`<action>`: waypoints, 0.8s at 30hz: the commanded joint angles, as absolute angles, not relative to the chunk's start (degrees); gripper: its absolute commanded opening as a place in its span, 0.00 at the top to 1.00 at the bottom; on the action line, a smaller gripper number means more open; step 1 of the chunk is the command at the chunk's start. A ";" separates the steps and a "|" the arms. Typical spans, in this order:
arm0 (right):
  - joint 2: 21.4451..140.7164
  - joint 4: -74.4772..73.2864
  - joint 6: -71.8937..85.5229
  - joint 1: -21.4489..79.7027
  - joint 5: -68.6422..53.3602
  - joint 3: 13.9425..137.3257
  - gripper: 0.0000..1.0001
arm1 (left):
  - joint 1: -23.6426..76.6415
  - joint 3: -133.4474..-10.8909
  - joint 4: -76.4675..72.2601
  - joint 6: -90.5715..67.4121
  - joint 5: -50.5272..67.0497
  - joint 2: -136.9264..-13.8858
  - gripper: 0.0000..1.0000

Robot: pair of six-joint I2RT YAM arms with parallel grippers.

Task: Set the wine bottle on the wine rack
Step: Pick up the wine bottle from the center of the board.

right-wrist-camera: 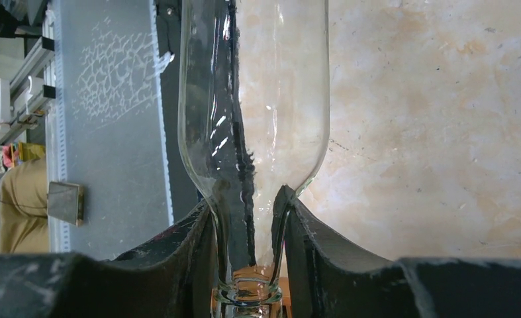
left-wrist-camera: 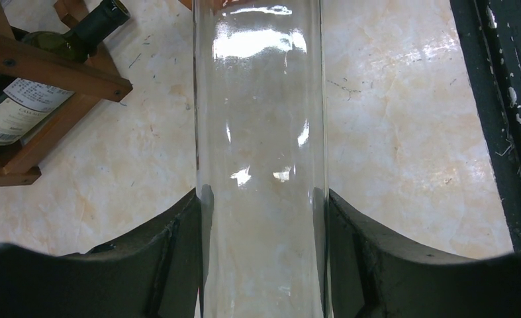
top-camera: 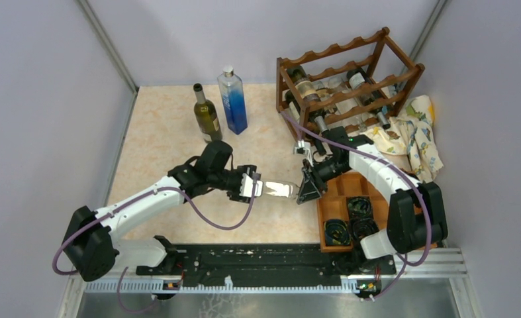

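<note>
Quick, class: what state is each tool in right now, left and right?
The left tool is closed on the body of the clear bottle.
The right tool is closed on the same bottle's neck.

1. You are looking at a beige, marble-patterned table [top-camera: 171,132] with pale panels on its left, far and right sides.
2. At the far right stands the wine rack [top-camera: 333,48], an open frame of dark reddish wood with scalloped rails.
3. A crumpled patterned cloth [top-camera: 420,136] lies against the rack's right end.
4. Near the far edge, about centre, a green wine bottle [top-camera: 207,116] stands upright. A blue-tinted clear bottle [top-camera: 233,99] stands just to its right.
5. At the near right sits a flat wooden compartment tray [top-camera: 347,186].
6. A black base rail [top-camera: 271,265] runs along the near edge.
</note>
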State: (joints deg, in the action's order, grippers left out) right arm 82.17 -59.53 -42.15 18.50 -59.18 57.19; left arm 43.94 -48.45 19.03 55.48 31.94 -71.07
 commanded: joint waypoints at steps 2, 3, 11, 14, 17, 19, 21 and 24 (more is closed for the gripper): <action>78.43 -59.13 -42.36 15.37 -67.72 56.97 1.00 | 43.59 -48.16 11.55 53.11 33.95 -69.88 0.45; 78.53 -59.32 -42.54 14.78 -68.23 57.00 1.00 | 43.59 -47.90 10.98 52.87 34.01 -69.81 0.36; 79.36 -59.42 -42.64 13.79 -69.17 57.11 1.00 | 43.59 -45.75 6.91 50.68 32.68 -68.08 0.02; 79.39 -58.97 -42.18 13.49 -69.09 57.04 1.00 | 43.59 -45.16 5.73 50.20 32.47 -67.09 0.01; 79.37 -58.51 -41.61 13.04 -68.91 56.95 1.00 | 43.59 -45.02 5.80 50.20 32.34 -66.23 0.01; 79.28 -58.40 -41.49 12.71 -68.86 56.95 1.00 | 43.59 -44.87 6.46 50.92 32.46 -65.78 0.01; 79.22 -58.17 -41.21 12.23 -68.88 56.87 1.00 | 43.64 -44.87 7.23 51.50 32.18 -65.26 0.01; 78.87 -58.00 -41.04 11.04 -68.96 56.69 1.00 | 43.59 -44.63 5.86 50.18 30.35 -62.79 0.01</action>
State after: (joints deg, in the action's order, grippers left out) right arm 80.95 -59.20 -40.88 12.38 -64.45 56.60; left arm 43.88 -44.99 8.97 50.85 31.33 -66.22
